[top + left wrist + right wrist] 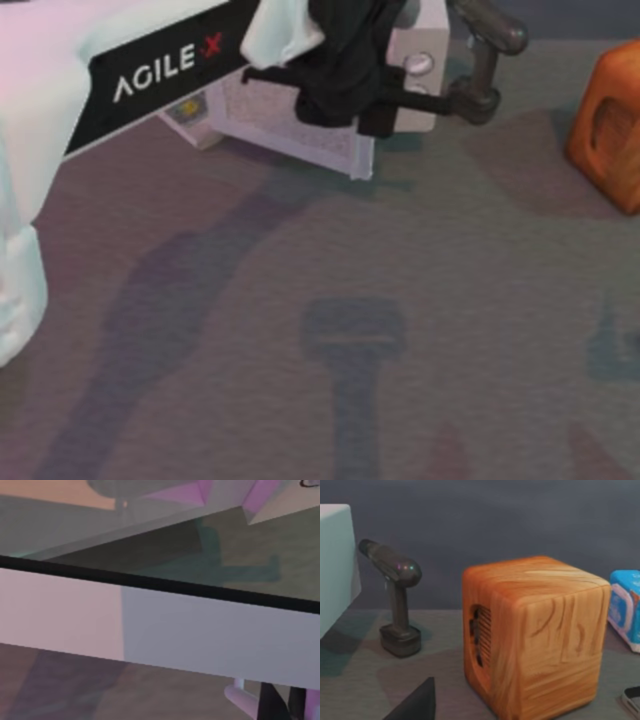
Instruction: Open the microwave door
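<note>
The white microwave (425, 40) stands at the table's far edge, one round grey knob (420, 63) showing. The microwave door (290, 118), with its speckled mesh window, stands swung partly outward, its free edge (362, 160) toward the table's middle. My left arm reaches in from the left, and my left gripper (345, 95) sits at the door's free end. In the left wrist view the door's white edge (200, 630) fills the middle, and the black fingers (272, 705) are shut on the pale handle (240, 696). My right gripper (470, 716) is parked at the right, open, with one dark fingertip (420, 702) showing.
A dark cordless drill (490, 60) stands just right of the microwave. An orange wooden box (610, 130) sits at the right edge. A blue packet (626, 605) lies beyond the box in the right wrist view.
</note>
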Tool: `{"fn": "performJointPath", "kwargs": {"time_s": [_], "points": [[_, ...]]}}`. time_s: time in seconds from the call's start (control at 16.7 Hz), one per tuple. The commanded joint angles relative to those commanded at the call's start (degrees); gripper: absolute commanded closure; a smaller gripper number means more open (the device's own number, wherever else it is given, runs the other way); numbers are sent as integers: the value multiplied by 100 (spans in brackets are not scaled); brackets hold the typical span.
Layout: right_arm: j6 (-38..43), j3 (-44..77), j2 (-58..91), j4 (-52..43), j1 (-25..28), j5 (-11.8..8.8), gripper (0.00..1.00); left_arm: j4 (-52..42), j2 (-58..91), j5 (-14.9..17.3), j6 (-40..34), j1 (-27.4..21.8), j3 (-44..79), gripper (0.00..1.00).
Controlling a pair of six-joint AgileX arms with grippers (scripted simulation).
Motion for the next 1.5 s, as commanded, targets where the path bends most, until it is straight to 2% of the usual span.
{"fn": "performJointPath", "kwargs": {"time_s": [0.66,1.08,1.5], "points": [[0,0,0,0,0,0,0,11,6,36,-7,-35,-35,100],[0,0,0,0,0,0,0,399,-555,350,641,119,-859,100],[0,0,0,0,0,0,0,406,-564,358,655,121,-875,100]]}}
